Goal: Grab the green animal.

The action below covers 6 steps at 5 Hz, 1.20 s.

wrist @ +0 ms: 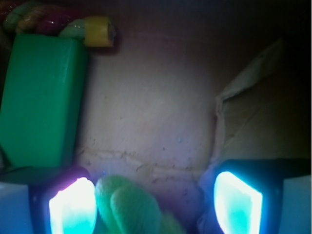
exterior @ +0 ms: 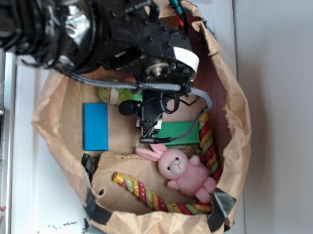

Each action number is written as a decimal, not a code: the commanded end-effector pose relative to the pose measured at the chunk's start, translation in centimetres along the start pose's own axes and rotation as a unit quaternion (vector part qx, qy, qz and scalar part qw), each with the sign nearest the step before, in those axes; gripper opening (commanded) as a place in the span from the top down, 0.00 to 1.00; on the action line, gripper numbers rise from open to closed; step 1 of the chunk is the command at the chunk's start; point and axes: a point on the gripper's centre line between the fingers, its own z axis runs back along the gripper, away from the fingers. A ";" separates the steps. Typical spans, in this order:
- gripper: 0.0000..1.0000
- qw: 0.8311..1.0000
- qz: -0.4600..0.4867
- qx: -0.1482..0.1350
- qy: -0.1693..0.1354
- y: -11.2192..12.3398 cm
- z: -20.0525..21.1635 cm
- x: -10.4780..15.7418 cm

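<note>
Wrist cam first: gripper [wrist: 155, 204] has its jaws spread wide, nothing pinched, and the green animal [wrist: 129, 207] sits between the glowing fingers [wrist: 72, 207], closer to the left one. Hard to say if it's touching, it's cut off at the edge. Beyond that, the bag floor [wrist: 156, 107], then the green block [wrist: 41, 100] and the rope [wrist: 95, 30] end. From outside, the arm [exterior: 98, 30] hides most of the animal; blue block [exterior: 95, 126], bunny [exterior: 185, 171] nearby in the bag [exterior: 234, 131].
</note>
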 end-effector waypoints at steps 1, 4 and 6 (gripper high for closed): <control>1.00 1.000 0.002 0.006 -0.024 -0.2 0.6 0.5; 1.00 0.999 0.025 -0.008 -0.025 0.7 2.5 0.7; 1.00 0.997 0.055 -0.046 -0.030 1.9 6.2 0.9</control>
